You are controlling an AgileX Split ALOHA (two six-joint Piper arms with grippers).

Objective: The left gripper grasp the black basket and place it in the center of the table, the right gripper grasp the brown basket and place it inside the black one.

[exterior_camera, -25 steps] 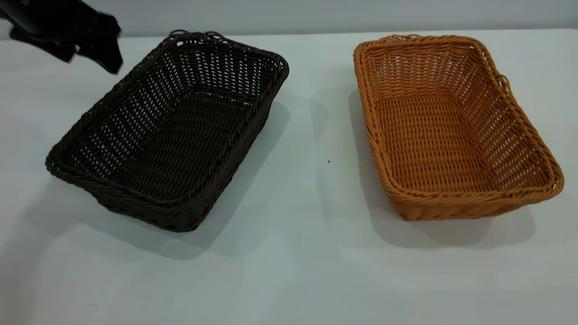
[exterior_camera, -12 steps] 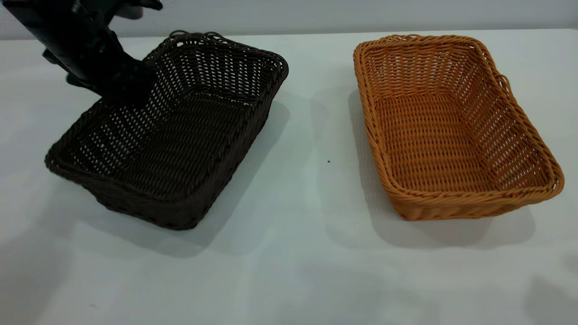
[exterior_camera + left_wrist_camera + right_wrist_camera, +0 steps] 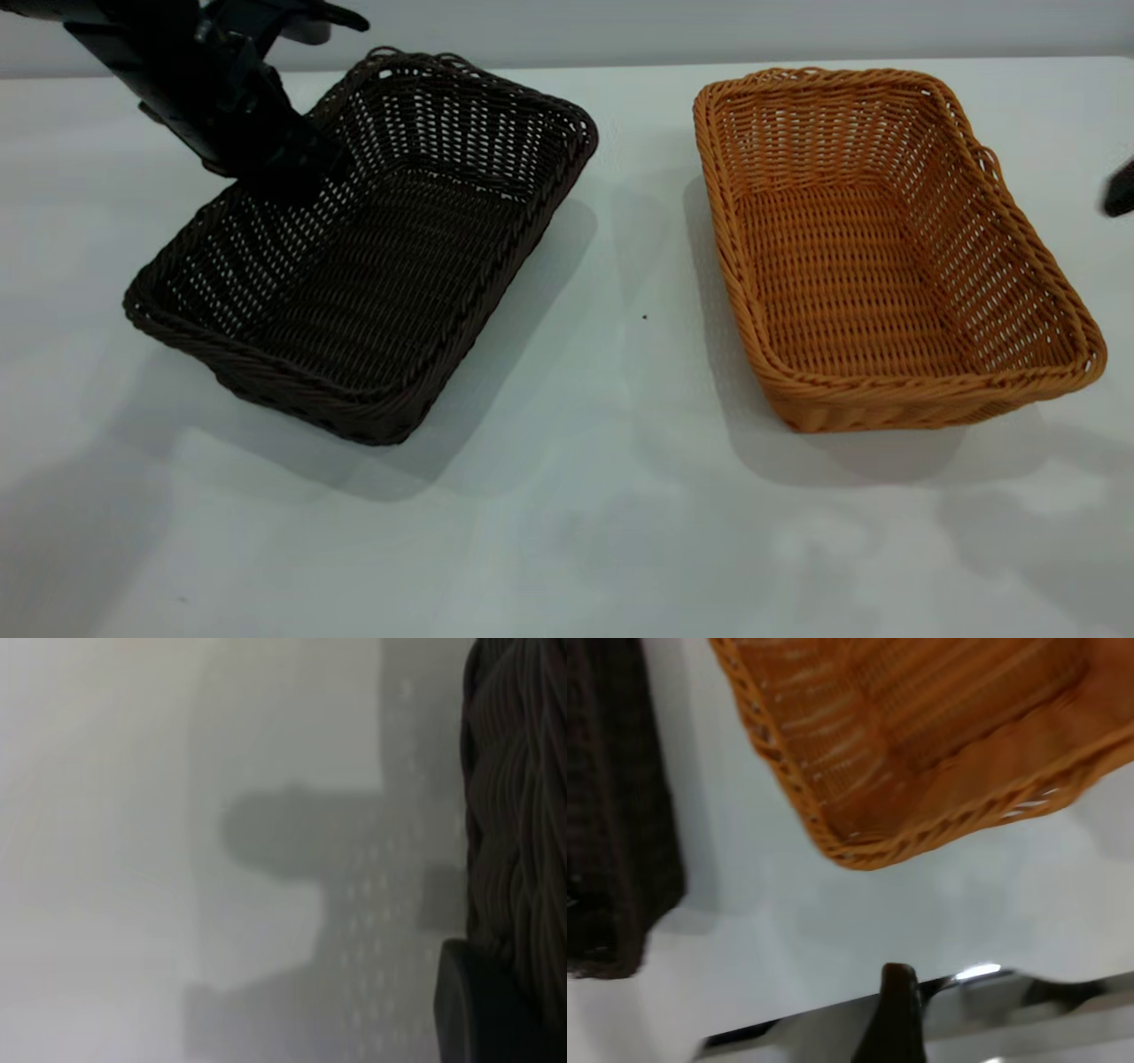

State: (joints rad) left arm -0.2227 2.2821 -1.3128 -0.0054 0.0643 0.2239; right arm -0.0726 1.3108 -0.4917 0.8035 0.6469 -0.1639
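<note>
The black basket [image 3: 381, 266] sits left of the table's [image 3: 602, 514] middle, its far end raised a little. My left gripper [image 3: 283, 182] is shut on the rim of its far-left long side. In the left wrist view the braided rim [image 3: 518, 797] lies against one dark finger [image 3: 478, 1010]. The brown basket [image 3: 868, 266] rests flat on the right side. Only a dark tip of my right gripper [image 3: 1121, 188] shows at the right edge, just beyond the brown basket's right rim. The right wrist view shows the brown basket [image 3: 921, 735], the black basket [image 3: 611, 815] and one finger [image 3: 895, 1019].
A strip of bare white table lies between the two baskets, with a small dark speck [image 3: 644, 316] on it. The table's front part is bare. A grey wall runs behind the table's far edge.
My left gripper came down onto the black basket's far-left rim and took hold. The basket has shifted right and away with it. My right gripper has come in at the right edge.
</note>
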